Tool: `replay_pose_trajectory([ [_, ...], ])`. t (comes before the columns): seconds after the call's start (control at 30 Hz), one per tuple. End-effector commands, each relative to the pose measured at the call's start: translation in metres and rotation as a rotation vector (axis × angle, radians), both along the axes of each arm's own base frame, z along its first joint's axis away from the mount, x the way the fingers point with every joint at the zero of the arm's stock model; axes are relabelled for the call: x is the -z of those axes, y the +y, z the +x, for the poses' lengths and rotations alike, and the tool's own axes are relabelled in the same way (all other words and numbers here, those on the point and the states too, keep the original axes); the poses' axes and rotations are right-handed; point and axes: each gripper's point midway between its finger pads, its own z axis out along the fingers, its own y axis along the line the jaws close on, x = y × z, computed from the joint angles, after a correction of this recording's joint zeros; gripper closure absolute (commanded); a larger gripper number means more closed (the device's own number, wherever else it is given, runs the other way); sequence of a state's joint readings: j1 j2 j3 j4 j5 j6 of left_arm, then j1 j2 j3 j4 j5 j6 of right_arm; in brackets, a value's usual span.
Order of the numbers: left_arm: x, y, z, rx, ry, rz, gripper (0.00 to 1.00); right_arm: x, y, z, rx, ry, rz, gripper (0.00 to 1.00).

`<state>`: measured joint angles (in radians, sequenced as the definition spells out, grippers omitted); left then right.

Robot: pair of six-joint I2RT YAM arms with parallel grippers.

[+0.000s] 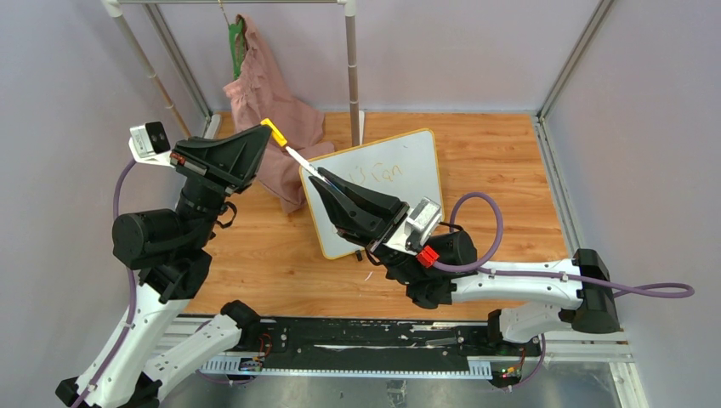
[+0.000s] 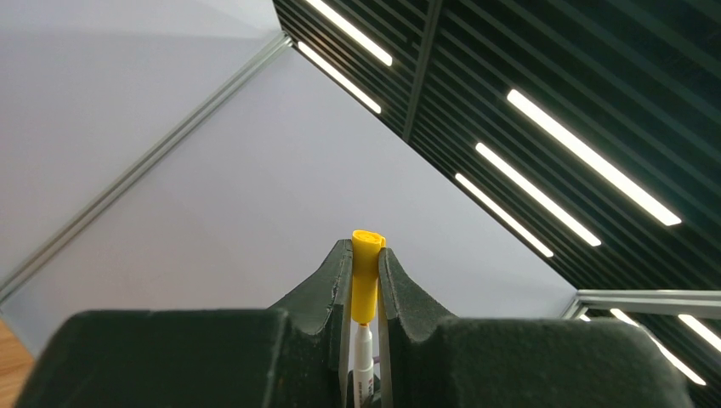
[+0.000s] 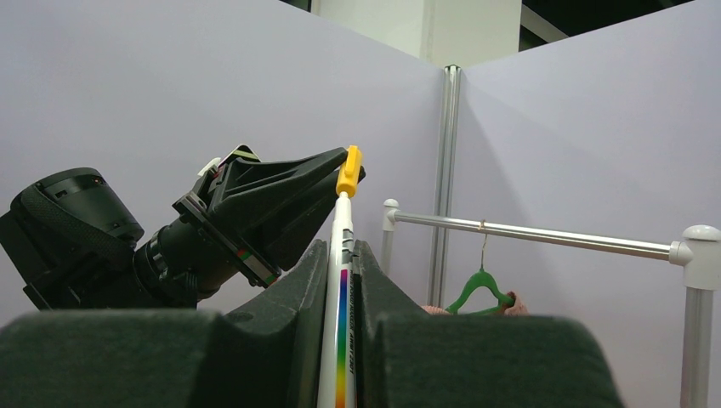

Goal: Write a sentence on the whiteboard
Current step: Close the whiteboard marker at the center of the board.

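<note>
Yellow cap is pinched in the left hand; the right hand grips the white marker, which points far-left. Whiteboard lies on the desk, long axis left-right, right end farther.

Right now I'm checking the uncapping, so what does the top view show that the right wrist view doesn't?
Only the top view: the whiteboard on the table, with faint writing on it. Only the right wrist view: the rainbow stripe down the marker. Both: the left hand shut on the yellow cap, the right hand shut on the marker, and the green hanger.
</note>
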<state>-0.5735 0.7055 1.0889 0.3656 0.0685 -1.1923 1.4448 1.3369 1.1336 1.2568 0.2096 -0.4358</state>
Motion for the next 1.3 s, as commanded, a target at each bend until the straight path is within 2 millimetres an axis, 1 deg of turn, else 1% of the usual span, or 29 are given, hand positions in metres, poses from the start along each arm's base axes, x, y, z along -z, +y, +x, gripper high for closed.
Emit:
replay_pose_trajectory([
  [0.0, -0.013, 0.003, -0.013, 0.016, -0.053, -0.012, 1.00, -0.019, -0.017, 0.002, 0.015, -0.011, 0.074, 1.00],
  [0.7, -0.005, -0.002, -0.015, 0.049, -0.040, -0.001, 1.00, -0.024, -0.015, 0.003, 0.025, -0.020, 0.081, 1.00],
  [0.9, 0.002, -0.006, -0.012, 0.068, -0.022, 0.006, 1.00, -0.026, -0.010, 0.003, 0.020, -0.025, 0.075, 1.00],
  [1.27, 0.001, -0.010, -0.012, 0.090, -0.021, 0.014, 1.00, -0.025, -0.003, 0.006, 0.018, -0.030, 0.055, 1.00],
])
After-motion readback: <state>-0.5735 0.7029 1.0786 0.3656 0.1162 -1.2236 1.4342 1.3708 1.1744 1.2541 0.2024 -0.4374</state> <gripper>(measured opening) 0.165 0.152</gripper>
